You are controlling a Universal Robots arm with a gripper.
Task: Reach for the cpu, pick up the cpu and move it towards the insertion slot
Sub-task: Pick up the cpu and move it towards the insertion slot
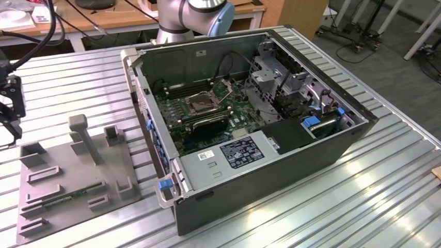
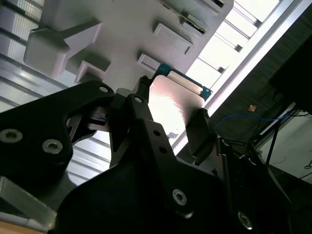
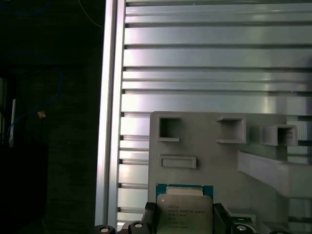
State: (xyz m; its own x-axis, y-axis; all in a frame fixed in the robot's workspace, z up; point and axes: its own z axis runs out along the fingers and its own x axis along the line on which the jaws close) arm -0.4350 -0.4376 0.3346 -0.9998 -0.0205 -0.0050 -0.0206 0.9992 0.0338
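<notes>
A: Specify the tray [image 1: 69, 175] finish

B: Grey plastic, matt, smooth. The table [image 1: 331, 206] under the tray is ribbed metal, bright and reflective

A: And the cpu [image 3: 184, 214] at the tray?

B: Pale metal lid, smooth, glossy under glare, on a green board. The gripper [image 2: 171, 100] clamped on it is black and matt, with shiny metal screw heads. The computer case [image 1: 289, 170] beside the tray has dark matt panels; its insertion slot [image 1: 202, 103] has a silvery metal frame

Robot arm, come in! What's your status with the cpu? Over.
Gripper shut on the cpu, over the grey fixture. Insertion slot inside the computer case, well apart. Case wall stands between.
</notes>
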